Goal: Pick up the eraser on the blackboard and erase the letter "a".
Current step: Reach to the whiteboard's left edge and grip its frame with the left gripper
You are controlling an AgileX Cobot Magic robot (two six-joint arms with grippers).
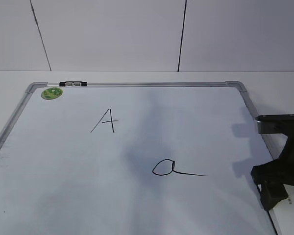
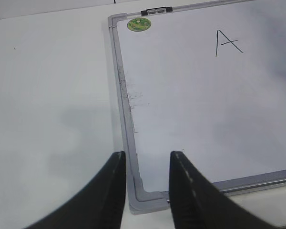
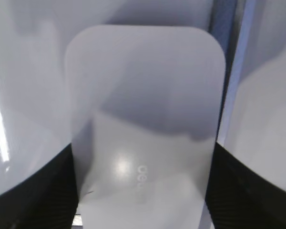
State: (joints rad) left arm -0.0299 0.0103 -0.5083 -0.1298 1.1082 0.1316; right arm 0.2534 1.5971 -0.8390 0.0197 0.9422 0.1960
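Claw (image 3: 143, 191) low, astride eraser (image 3: 145, 109).

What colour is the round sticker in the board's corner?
Green, with a paler yellowish pattern. The sticker shows best in the left wrist view, on the blackboard.

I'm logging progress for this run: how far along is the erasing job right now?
Early stage. Done: the right pincer has reached the eraser, with a finger on each side; whether it is clamped or lifted is unclear. Left: the letter "a" on the blackboard is still fully drawn, unwiped. The left pincer hangs open over the board's corner, holding nothing.
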